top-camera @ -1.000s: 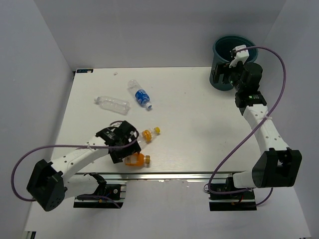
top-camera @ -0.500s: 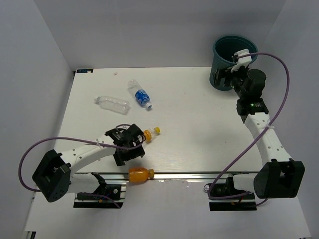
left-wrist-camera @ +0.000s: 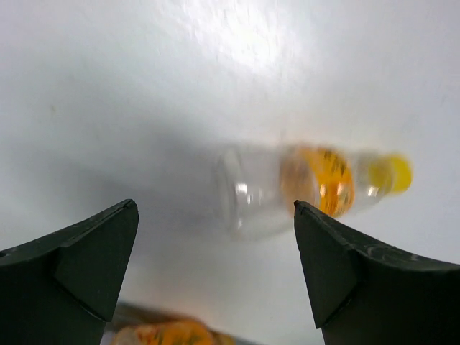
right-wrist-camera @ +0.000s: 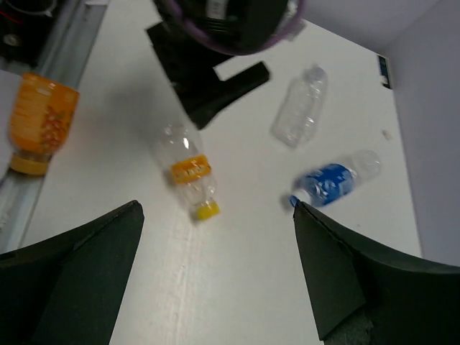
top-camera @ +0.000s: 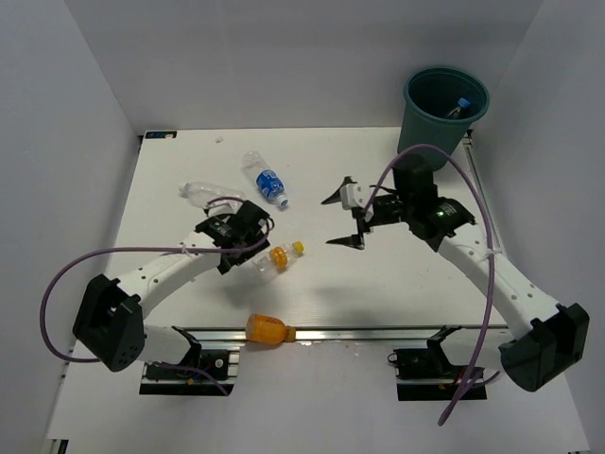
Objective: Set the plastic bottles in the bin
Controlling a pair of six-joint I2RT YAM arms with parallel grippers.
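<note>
The dark teal bin (top-camera: 421, 104) stands at the far right with a blue-capped bottle (top-camera: 460, 106) inside. My right gripper (top-camera: 340, 219) is open and empty over the table's middle, seen also in the right wrist view (right-wrist-camera: 215, 208). My left gripper (top-camera: 248, 248) is open and empty just above the clear base of an orange-labelled bottle (top-camera: 282, 254) (left-wrist-camera: 302, 188) (right-wrist-camera: 188, 172). A blue-labelled bottle (top-camera: 265, 180) (right-wrist-camera: 330, 180) and a plain clear bottle (top-camera: 200, 192) (right-wrist-camera: 300, 108) lie at the far left. An orange bottle (top-camera: 267, 328) (right-wrist-camera: 39, 122) lies on the near-edge rail.
The metal rail (top-camera: 378, 333) runs along the table's near edge. White walls close in the left, far and right sides. The left arm's wrist (right-wrist-camera: 215, 65) shows dark at the top of the right wrist view.
My right arm swung from the bin's rim down to the table's middle, jaws open. My left gripper moved away from the near edge. The orange bottle rolled onto the rail.
</note>
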